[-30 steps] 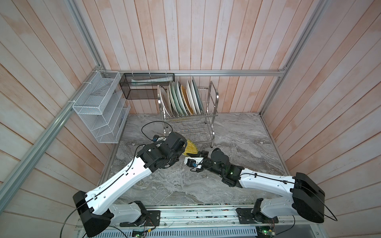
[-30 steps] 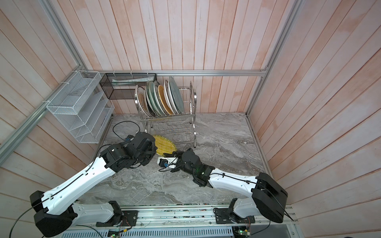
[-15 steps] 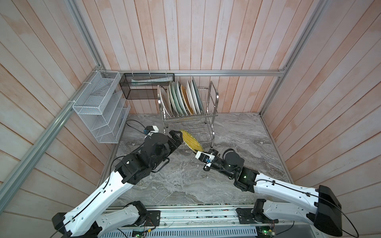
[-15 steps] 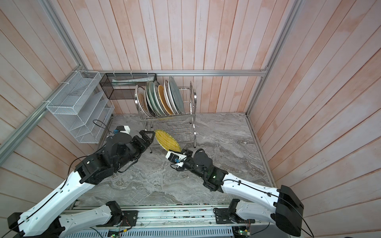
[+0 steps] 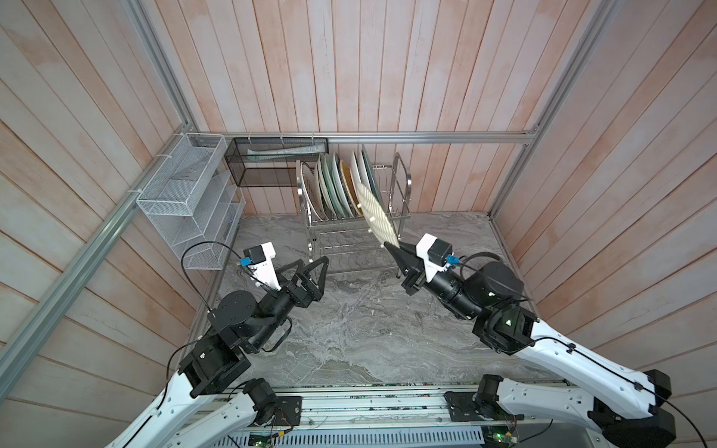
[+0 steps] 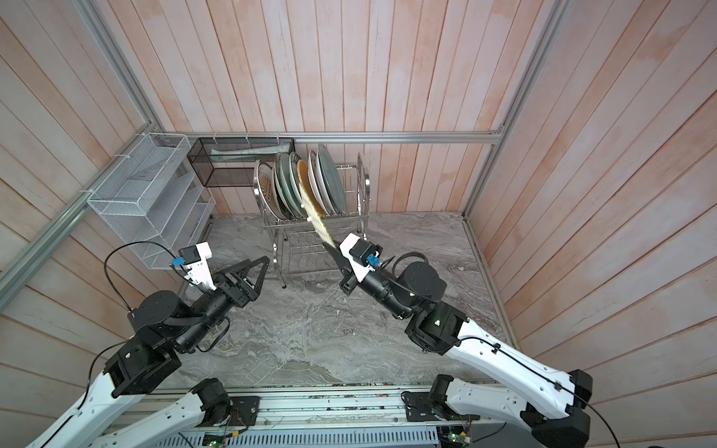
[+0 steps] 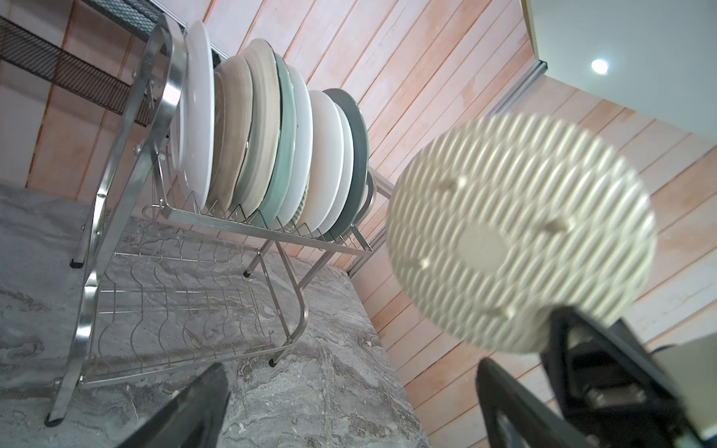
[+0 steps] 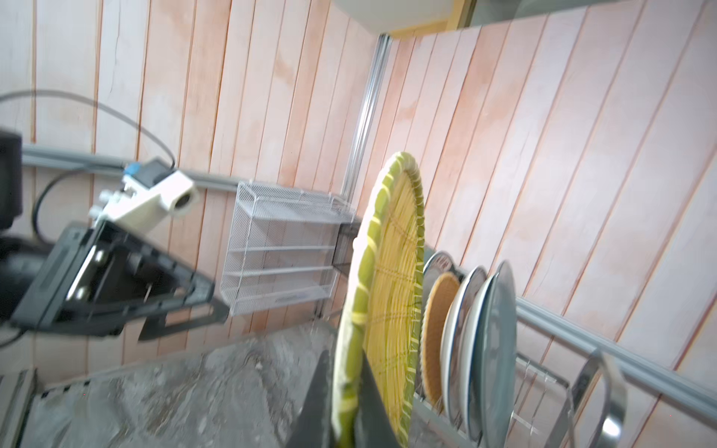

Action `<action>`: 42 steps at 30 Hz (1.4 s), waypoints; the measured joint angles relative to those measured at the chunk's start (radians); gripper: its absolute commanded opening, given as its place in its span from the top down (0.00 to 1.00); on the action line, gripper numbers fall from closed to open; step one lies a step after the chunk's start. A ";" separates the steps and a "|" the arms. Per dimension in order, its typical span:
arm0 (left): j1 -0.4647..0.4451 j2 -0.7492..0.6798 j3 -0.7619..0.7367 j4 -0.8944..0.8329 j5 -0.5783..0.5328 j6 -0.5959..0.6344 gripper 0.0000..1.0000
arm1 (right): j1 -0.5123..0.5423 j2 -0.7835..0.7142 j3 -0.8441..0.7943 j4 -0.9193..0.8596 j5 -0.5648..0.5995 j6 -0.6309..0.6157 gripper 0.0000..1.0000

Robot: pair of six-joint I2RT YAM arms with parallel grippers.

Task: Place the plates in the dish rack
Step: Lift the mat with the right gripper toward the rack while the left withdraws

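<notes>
My right gripper point(image 5: 390, 246) point(image 6: 335, 248) point(image 8: 345, 407) is shut on the lower rim of a yellow woven plate point(image 5: 374, 217) point(image 6: 316, 217) point(image 8: 392, 294). The plate stands on edge in the air, just in front of the dish rack point(image 5: 403, 182) point(image 6: 362, 182) point(image 8: 597, 388). Its ribbed cream underside point(image 7: 520, 240) shows in the left wrist view. Several plates point(image 5: 333, 186) point(image 6: 295, 186) point(image 7: 271, 143) point(image 8: 492, 349) stand in the rack's upper tier. My left gripper point(image 5: 312, 263) point(image 6: 252, 263) point(image 7: 349, 388) is open and empty, high over the table, in front and to the left of the rack.
A white mesh organiser point(image 5: 186, 201) point(image 6: 147, 194) hangs on the left wall. A black mesh basket point(image 5: 271, 163) point(image 6: 232, 163) is fixed to the back wall beside the rack. The rack's lower tier point(image 7: 174, 302) holds nothing. Grey marble tabletop point(image 5: 349, 329) lies between the arms.
My left gripper has opened, let go of the yellow plate and drawn back to the left. My right gripper has carried the plate up and back toward the rack.
</notes>
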 measured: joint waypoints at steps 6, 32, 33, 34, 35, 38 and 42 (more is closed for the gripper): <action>0.000 -0.082 -0.135 0.069 0.069 0.138 0.00 | -0.108 0.134 0.287 -0.065 -0.018 0.038 1.00; 0.000 -0.381 -0.452 0.066 0.102 0.318 0.00 | -0.549 0.643 0.666 -0.335 -0.294 0.365 1.00; 0.000 -0.383 -0.453 0.062 0.100 0.318 0.00 | -0.549 0.649 0.669 -0.335 -0.294 0.370 1.00; 0.000 -0.383 -0.453 0.061 0.098 0.318 0.00 | -0.549 0.653 0.670 -0.335 -0.293 0.372 1.00; 0.000 -0.383 -0.453 0.061 0.097 0.318 0.00 | -0.549 0.658 0.671 -0.335 -0.293 0.379 1.00; 0.000 -0.383 -0.453 0.058 0.088 0.318 0.00 | -0.549 0.669 0.673 -0.336 -0.290 0.391 1.00; 0.000 -0.383 -0.453 0.056 0.086 0.318 0.00 | -0.549 0.682 0.673 -0.341 -0.273 0.396 1.00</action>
